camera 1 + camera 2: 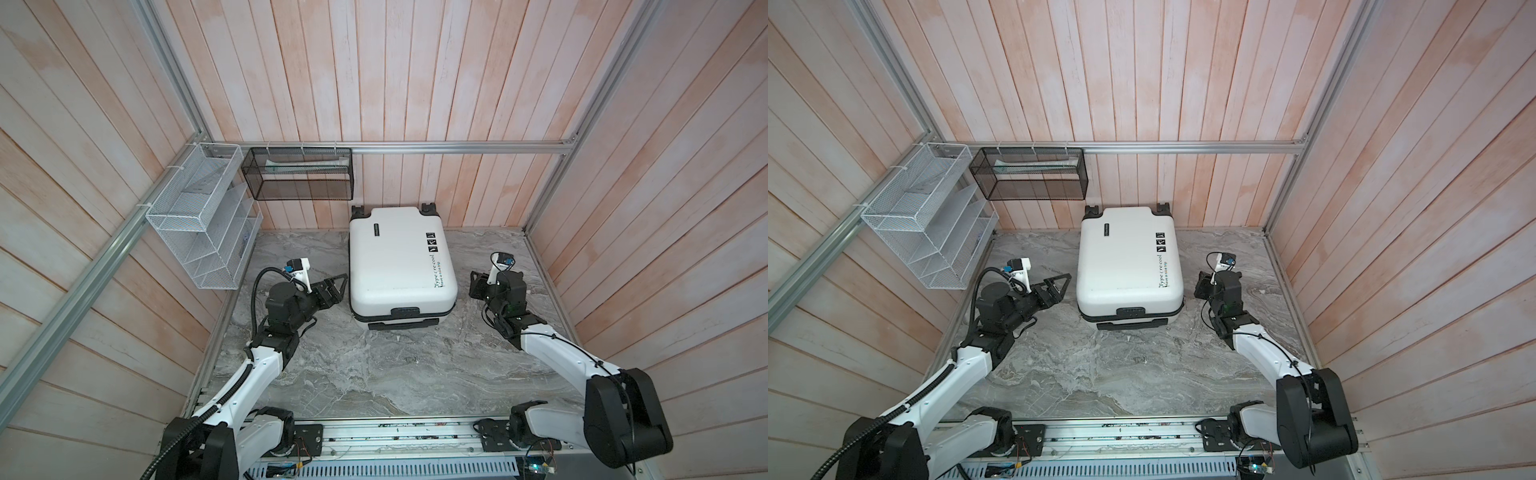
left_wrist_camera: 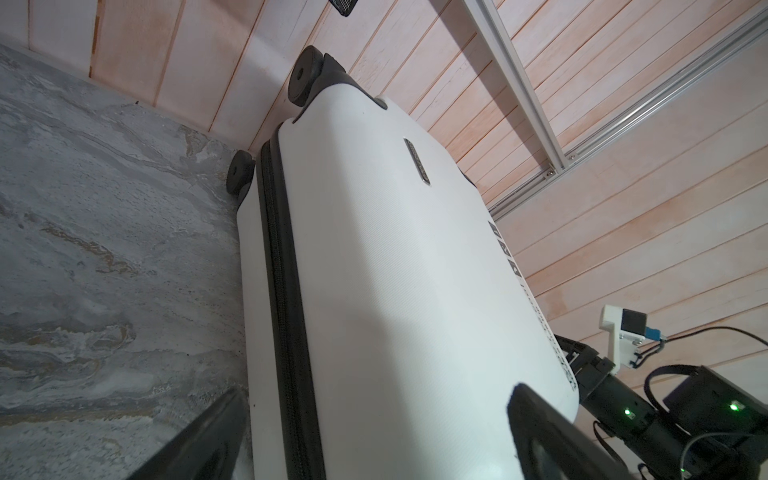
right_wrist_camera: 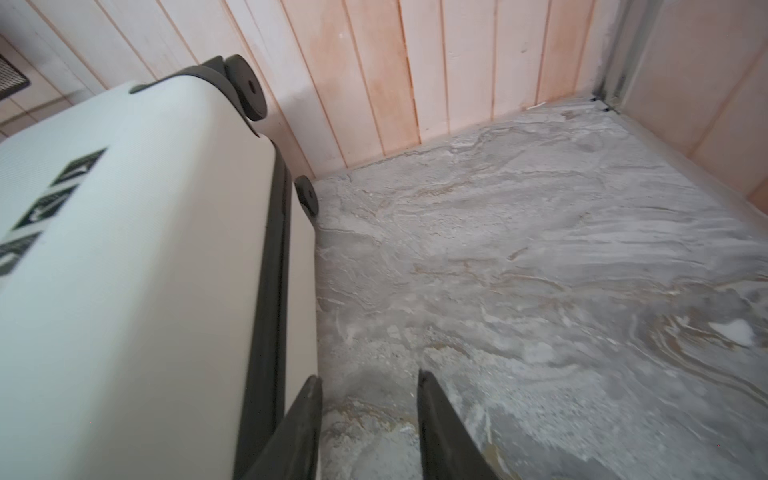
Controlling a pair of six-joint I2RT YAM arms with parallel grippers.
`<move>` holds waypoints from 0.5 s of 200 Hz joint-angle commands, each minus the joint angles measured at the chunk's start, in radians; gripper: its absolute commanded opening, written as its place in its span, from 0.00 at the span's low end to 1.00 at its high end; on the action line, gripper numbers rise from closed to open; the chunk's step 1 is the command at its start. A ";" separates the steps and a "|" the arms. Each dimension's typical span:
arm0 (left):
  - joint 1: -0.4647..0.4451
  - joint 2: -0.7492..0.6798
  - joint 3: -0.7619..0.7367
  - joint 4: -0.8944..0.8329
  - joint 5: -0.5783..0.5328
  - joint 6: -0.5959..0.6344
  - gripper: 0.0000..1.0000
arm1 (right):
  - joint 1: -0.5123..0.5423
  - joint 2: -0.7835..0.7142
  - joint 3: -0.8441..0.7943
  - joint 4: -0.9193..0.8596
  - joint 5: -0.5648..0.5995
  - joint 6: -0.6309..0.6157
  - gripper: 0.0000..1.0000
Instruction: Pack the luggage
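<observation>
The white suitcase [image 1: 399,257] lies shut and flat on the grey marbled counter [image 1: 374,374], wheels toward the pink plank wall [image 1: 415,83]. Our left gripper [image 1: 341,286] gapes wide beside one flank; our right gripper [image 1: 473,284], partly open and empty, sits at the other. On the rail [image 1: 457,146] above, a black mesh basket [image 1: 299,195] holds something pale we cannot identify.

A white wire rack [image 1: 199,216] and a black mesh basket [image 1: 299,174] hang above the marbled tabletop [image 1: 374,374].
</observation>
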 commanded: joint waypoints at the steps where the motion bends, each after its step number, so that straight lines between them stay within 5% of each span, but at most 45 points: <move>1: -0.002 0.027 0.041 0.001 0.026 0.034 1.00 | -0.003 0.065 0.070 -0.057 -0.113 -0.040 0.37; 100: -0.003 0.142 0.109 0.030 0.039 0.066 1.00 | 0.038 0.157 0.117 -0.078 -0.239 -0.052 0.34</move>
